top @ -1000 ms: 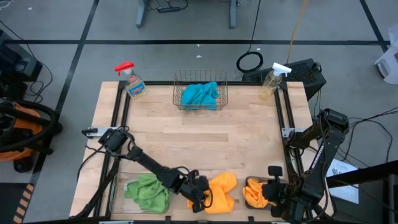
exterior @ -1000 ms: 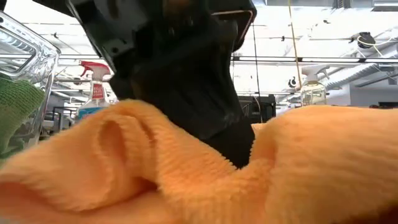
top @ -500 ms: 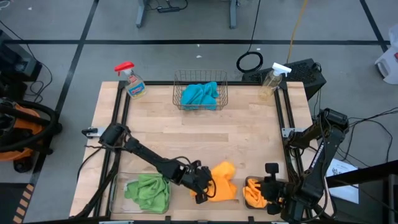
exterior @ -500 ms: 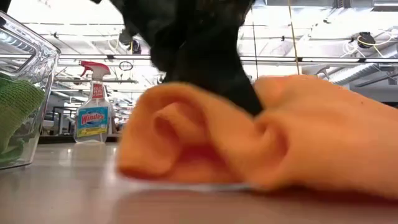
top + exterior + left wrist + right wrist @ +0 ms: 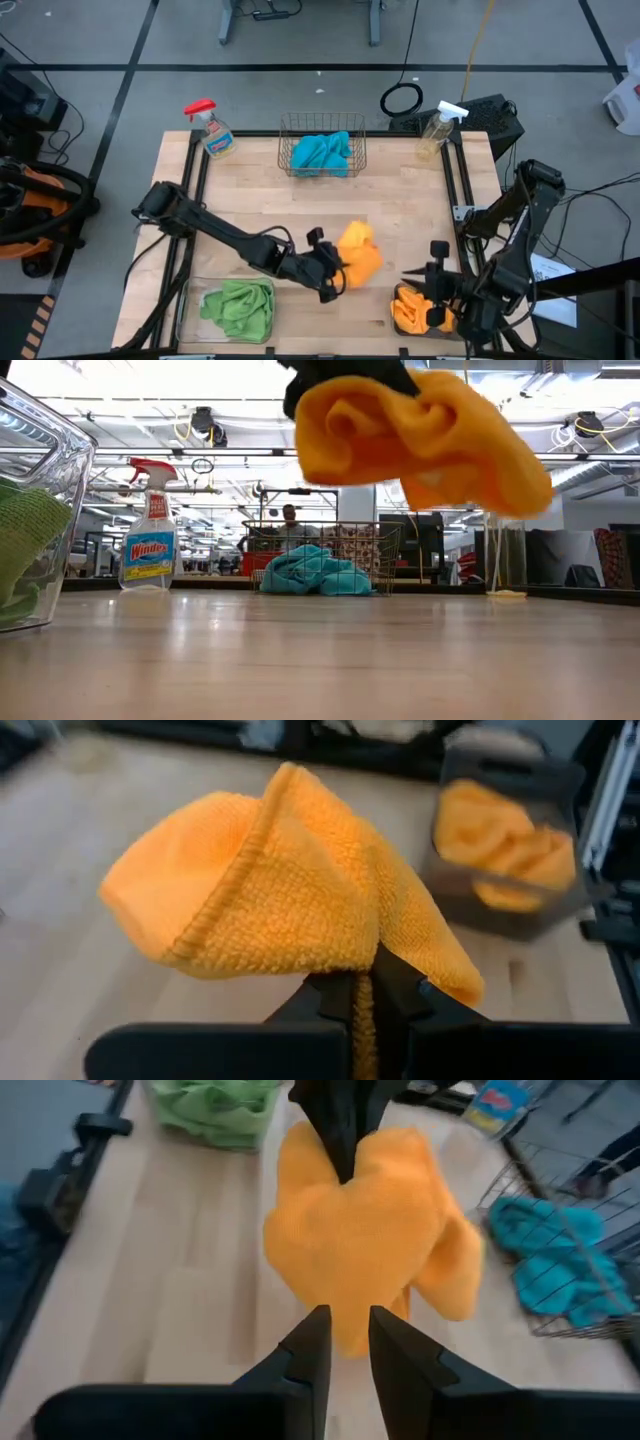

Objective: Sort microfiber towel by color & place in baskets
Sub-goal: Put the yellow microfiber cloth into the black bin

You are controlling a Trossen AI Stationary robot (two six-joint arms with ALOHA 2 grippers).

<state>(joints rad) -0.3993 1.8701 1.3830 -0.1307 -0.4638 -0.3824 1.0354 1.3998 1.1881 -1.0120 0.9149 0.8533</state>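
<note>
1. We see the left gripper (image 5: 333, 275) over the middle of the table (image 5: 400, 215), its jaws closed tight on an orange towel (image 5: 358, 253); in the left wrist view the fingers (image 5: 340, 1005) pinch a fold of the cloth (image 5: 290, 885) with no gap between them.
2. In the low view the held orange towel (image 5: 420, 430) hangs clear of the tabletop, bunched below the dark gripper (image 5: 345, 372).
3. We find the right gripper (image 5: 437, 293) at the table's near right corner, above the dark grey bin (image 5: 400, 322), which already contains a second orange towel (image 5: 415, 310).
4. The right wrist view shows the right gripper's fingers (image 5: 310, 1350) parted by a narrow gap and holding nothing; the lifted orange towel (image 5: 370, 1240) lies beyond them.
5. The clear plastic bin (image 5: 188, 310) sits at the near left corner with green towels (image 5: 240, 305) inside; in the low view its wall (image 5: 45, 470) stands at the left edge.
6. The copper wire basket (image 5: 322, 128) stands at the far middle of the table and holds teal towels (image 5: 322, 153); we see both again in the low view, basket (image 5: 385, 555) and cloth (image 5: 315, 572).
7. A red-capped spray bottle (image 5: 210, 128) lies at the far left, and a white-capped spray bottle (image 5: 438, 128) at the far right, well apart from the bins.
</note>
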